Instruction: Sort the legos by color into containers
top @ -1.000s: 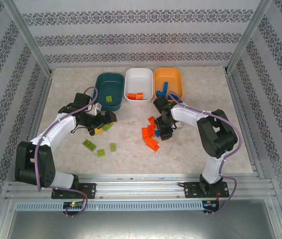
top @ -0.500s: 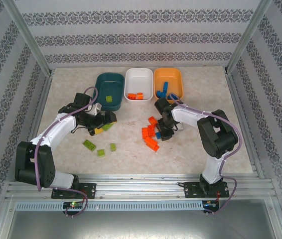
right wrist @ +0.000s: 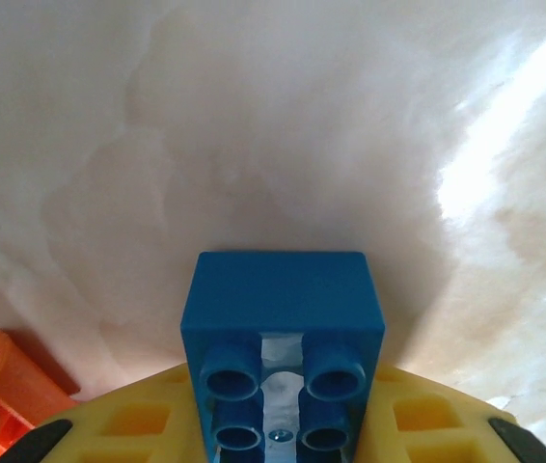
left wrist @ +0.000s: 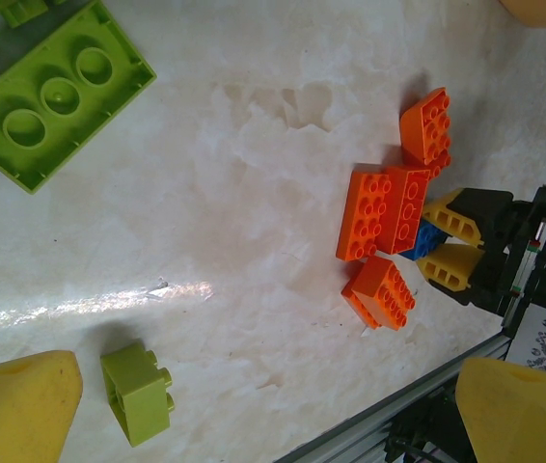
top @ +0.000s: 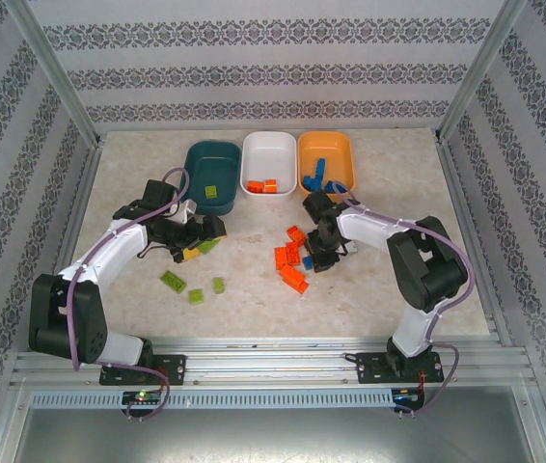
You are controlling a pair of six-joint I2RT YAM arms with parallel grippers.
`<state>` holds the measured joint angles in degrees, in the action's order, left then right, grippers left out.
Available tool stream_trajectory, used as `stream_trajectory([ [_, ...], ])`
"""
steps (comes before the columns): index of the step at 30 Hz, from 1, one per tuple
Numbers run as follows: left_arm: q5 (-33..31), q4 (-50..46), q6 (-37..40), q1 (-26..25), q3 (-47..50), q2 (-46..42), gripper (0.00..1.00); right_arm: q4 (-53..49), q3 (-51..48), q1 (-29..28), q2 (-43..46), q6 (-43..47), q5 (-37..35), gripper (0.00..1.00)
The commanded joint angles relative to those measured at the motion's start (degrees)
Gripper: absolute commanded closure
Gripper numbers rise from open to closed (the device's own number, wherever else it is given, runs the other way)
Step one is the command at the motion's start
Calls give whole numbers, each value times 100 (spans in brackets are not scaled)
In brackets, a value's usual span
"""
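Observation:
My right gripper (top: 313, 253) (right wrist: 283, 420) is shut on a blue lego (right wrist: 283, 323) at the right side of a cluster of orange legos (top: 292, 260) (left wrist: 381, 212). The left wrist view shows the same gripper's yellow fingers (left wrist: 450, 220) clamping that blue lego (left wrist: 429, 239). My left gripper (top: 201, 236) (left wrist: 263, 415) hangs open over the table, holding nothing, with a small green lego (left wrist: 138, 394) by its left finger. Green legos (top: 172, 281) lie near the front left. The teal (top: 201, 159), white (top: 269, 149) and orange (top: 339, 149) containers stand in a row at the back.
A green lego (top: 212, 191) lies in the teal bin, orange legos (top: 263, 185) in the white one, blue legos (top: 317, 172) in the orange one. A green lego (left wrist: 56, 92) lies under the left arm. Metal rails (top: 273, 352) edge the front.
The right gripper's jaws have closed onto the blue lego, and the right arm has shifted slightly. The left arm has not moved.

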<state>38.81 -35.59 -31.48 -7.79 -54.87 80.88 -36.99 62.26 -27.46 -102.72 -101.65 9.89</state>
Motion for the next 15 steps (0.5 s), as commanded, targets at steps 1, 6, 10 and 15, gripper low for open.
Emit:
stream_trajectory([
  [1,-5,-149,106,-4,-35,8,0,-254,-235,207,367,146,-210,69],
  [6,4,-141,101,-3,-24,19,0,-537,-518,732,1002,479,-419,69],
  [10,13,-127,90,-3,-34,26,0,-878,-467,1283,1503,923,-633,69],
  [15,28,-113,72,-6,-23,38,0,-1125,202,1817,1629,1896,-664,69],
])
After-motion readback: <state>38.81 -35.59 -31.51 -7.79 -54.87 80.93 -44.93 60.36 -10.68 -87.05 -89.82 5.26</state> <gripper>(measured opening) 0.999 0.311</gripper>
